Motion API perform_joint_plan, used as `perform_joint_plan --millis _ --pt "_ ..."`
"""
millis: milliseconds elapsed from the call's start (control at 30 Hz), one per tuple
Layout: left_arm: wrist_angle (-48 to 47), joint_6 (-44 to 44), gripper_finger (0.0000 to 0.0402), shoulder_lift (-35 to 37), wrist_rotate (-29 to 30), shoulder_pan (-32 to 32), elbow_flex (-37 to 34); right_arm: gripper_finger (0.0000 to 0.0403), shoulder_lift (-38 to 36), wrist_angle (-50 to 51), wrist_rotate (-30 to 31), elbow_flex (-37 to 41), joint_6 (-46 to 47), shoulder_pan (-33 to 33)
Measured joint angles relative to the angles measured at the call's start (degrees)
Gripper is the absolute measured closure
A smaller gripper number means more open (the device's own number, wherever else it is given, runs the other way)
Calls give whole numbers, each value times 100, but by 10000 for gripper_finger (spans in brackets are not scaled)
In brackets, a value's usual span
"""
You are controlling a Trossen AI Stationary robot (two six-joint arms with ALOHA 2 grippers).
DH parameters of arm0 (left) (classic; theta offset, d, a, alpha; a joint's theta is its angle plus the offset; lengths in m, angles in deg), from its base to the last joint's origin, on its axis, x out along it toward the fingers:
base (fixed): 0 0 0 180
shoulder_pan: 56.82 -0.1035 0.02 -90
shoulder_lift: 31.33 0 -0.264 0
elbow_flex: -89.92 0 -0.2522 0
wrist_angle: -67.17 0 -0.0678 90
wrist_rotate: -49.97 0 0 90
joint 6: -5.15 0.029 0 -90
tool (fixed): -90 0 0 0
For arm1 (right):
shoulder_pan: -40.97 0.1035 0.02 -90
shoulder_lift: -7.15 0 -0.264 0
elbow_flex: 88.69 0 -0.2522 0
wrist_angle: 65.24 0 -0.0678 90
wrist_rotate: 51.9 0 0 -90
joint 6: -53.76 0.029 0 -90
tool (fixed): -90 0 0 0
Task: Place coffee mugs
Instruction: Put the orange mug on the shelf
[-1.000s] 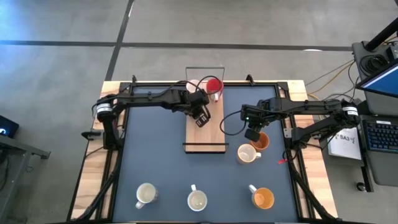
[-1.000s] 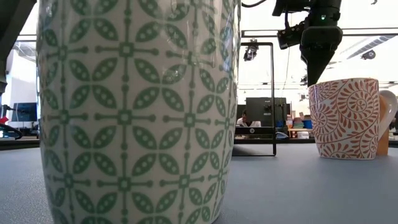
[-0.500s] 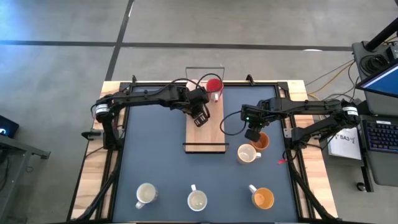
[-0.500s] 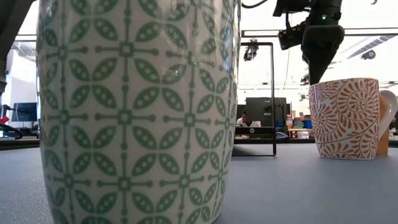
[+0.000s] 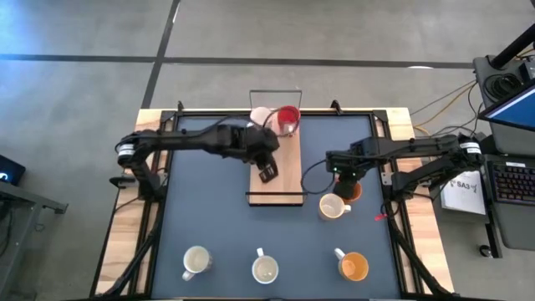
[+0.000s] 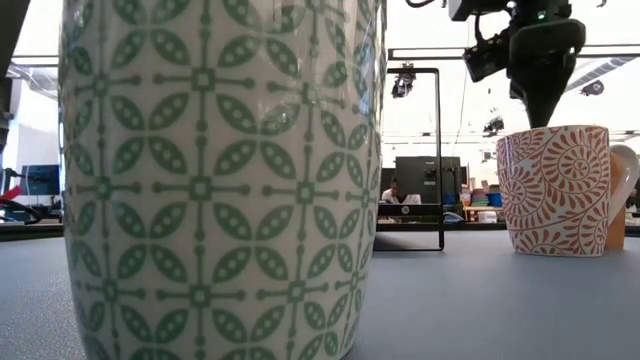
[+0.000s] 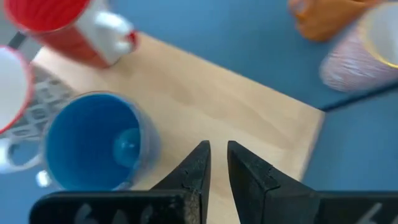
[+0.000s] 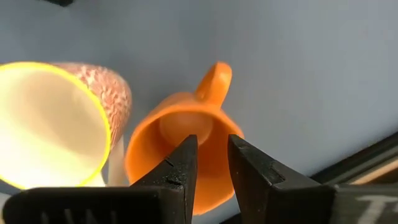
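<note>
My left gripper [image 5: 267, 174] hovers over the middle of the long light-wood tray [image 5: 277, 191], fingers a narrow gap apart [image 7: 217, 163], touching nothing. At the tray's far end stand a blue mug [image 7: 93, 148], a red mug [image 5: 287, 117] and a white mug [image 5: 261, 116], all upright on their bases. My right gripper [image 5: 343, 178] hangs just above an orange mug [image 8: 186, 140] on the mat, fingers slightly apart [image 8: 212, 163]. A cream mug with a reddish pattern [image 5: 333, 206] stands beside the orange one.
Along the near edge stand a white mug [image 5: 196, 262], a green-patterned mug [image 5: 265, 269] that fills the low view [image 6: 220, 180], and an orange mug [image 5: 354, 267]. A thin wire frame [image 5: 275, 92] rises at the tray's far end. Bare blue mat lies left of the tray.
My left gripper has drawn back from the mugs at the tray's far end, along the tray toward the table's near edge. My right gripper has shifted a little toward the table's right, over the orange mug. No mug has moved.
</note>
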Motion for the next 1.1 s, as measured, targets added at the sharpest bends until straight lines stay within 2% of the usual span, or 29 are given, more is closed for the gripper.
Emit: perform_joint_plan --millis 167,233,333,467,700,867,1100 --pt "13 -12 365 145 420 579 0 325 0 333 -18 110 639 474" --pt "30 -27 365 186 583 810 0 325 -2 426 -202 227 880 724" --pt "43 -63 365 237 755 1125 0 322 -2 422 -408 412 1148 1140" --pt "58 -146 365 298 1006 1409 0 316 -2 421 -395 539 1303 1590" --pt "70 -319 365 339 1223 1527 94 316 -2 250 -278 555 1140 2047" --pt "76 -340 365 339 1228 1527 94 319 -2 260 609 600 598 2282" --pt "87 -374 365 339 1232 1527 94 317 -2 6 472 673 129 2304"
